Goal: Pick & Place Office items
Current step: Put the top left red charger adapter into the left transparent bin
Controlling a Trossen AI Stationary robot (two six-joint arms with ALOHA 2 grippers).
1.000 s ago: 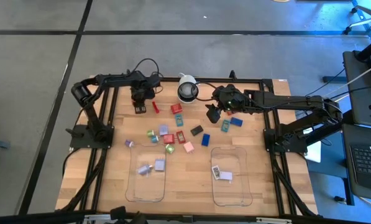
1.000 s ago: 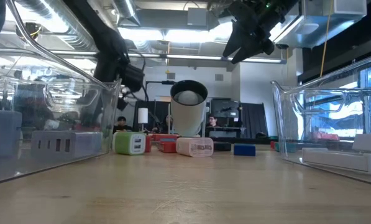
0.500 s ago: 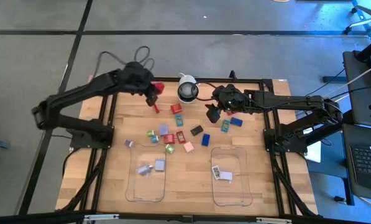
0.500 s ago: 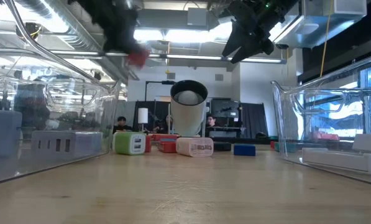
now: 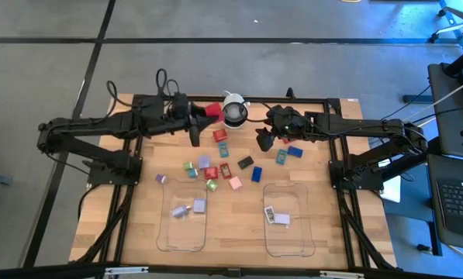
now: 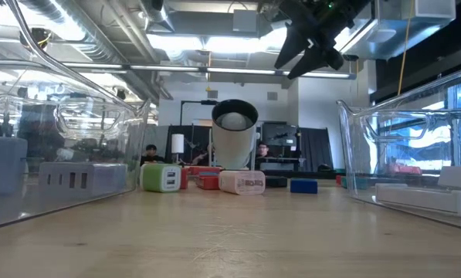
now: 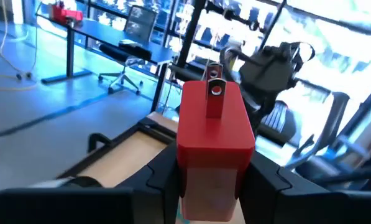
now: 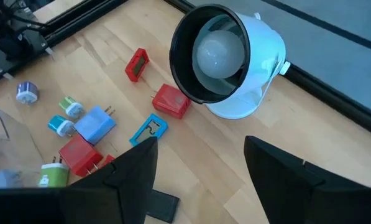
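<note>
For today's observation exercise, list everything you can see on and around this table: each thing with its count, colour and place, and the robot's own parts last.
Table: one, light wood, under both arms.
Lamp: one, white and black, far edge, middle.
Trays: two, clear, near edge; left one holds two lilac items, right one two white items.
Loose items: about a dozen, red, blue, teal, green, pink, lilac, black, mid-table.
Red block: one, held up by the left gripper.
People: at least two, far off in the room.
Left gripper: shut on the red block, left of the lamp.
Right gripper: open, empty, right of the lamp.
</note>
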